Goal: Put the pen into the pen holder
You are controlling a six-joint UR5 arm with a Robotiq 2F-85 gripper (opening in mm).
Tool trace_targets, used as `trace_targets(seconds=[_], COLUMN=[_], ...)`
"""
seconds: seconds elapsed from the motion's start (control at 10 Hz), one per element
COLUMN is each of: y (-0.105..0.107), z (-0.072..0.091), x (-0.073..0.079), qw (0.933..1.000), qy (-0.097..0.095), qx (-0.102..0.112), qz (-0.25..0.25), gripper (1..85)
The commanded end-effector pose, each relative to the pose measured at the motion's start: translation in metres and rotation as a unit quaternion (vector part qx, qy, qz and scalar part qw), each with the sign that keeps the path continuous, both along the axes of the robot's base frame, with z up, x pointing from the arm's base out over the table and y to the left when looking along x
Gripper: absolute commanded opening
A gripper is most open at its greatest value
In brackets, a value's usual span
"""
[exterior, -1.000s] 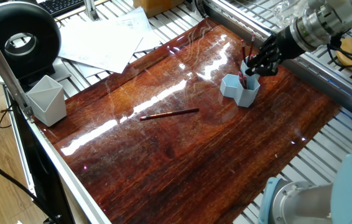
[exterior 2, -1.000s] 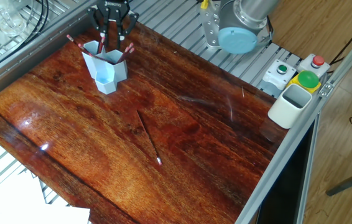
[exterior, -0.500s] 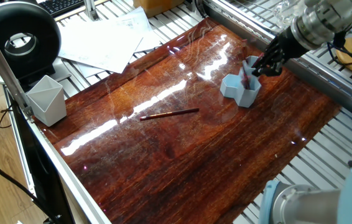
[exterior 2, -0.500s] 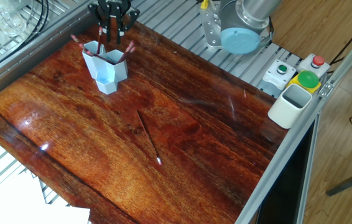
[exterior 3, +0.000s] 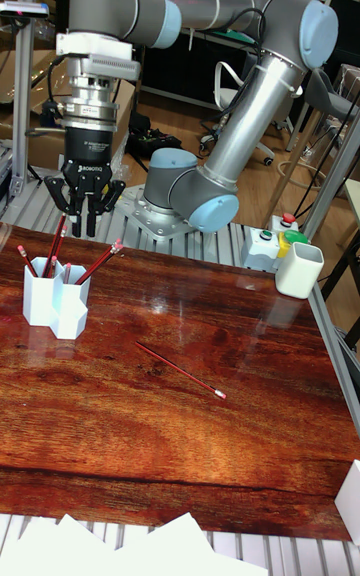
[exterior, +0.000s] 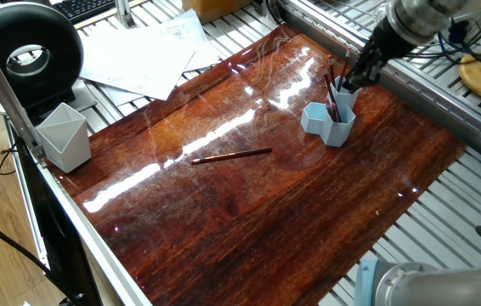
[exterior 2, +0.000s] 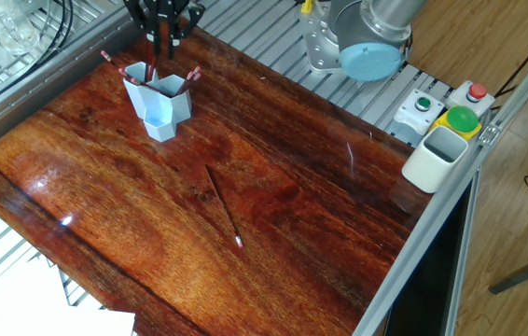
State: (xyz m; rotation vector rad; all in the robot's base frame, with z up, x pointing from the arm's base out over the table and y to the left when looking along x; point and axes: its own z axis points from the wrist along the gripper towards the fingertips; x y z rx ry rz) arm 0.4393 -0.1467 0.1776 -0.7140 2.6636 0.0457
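The light blue pen holder (exterior: 330, 121) (exterior 2: 159, 101) (exterior 3: 55, 306) stands at the far side of the wooden table, with several red pens leaning in its tubes. Another red pen (exterior: 232, 155) (exterior 2: 224, 205) (exterior 3: 180, 369) lies flat near the middle of the table. My gripper (exterior: 353, 82) (exterior 2: 163, 39) (exterior 3: 85, 229) hangs just above the holder, pointing down. It is open by a narrow gap and nothing sits between its fingers. The top of one standing pen (exterior 3: 58, 236) ends close below its left finger.
A pale grey angular cup (exterior: 64, 136) sits at one table corner. A white cup (exterior 2: 437, 157) (exterior 3: 298, 269) and a button box (exterior 2: 460, 117) stand at the edge near the arm's base (exterior 2: 367, 47). Loose papers (exterior: 138, 55) lie beyond the far end.
My gripper has risen straight up from the holder's mouth. The pens stay in the tubes. The pen on the table has not moved.
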Motion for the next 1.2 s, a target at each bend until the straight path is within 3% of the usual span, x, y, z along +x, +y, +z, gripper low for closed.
trace_targets(seconds=[0.0, 0.1, 0.3, 0.4, 0.5, 0.6, 0.8, 1.1], y=[0.006, 0.001, -0.014, -0.017, -0.013, -0.002, 0.001, 0.003], z=[0.008, 0.009, 0.016, 0.019, 0.019, 0.016, 0.008, 0.003], x=[0.017, 0.022, 0.042, 0.048, 0.049, 0.041, 0.025, 0.009], qw=[0.9999, 0.9996, 0.9965, 0.9950, 0.9952, 0.9972, 0.9987, 0.9990], qy=[-0.011, -0.022, -0.066, -0.081, -0.083, -0.068, -0.033, -0.005], qx=[0.002, -0.009, -0.043, -0.052, -0.046, -0.020, -0.017, -0.014], qz=[0.012, 0.016, 0.027, 0.026, 0.025, 0.025, 0.033, 0.043], gripper=[28.3, 28.0, 20.3, 17.3, 15.7, 22.3, 40.7, 55.0])
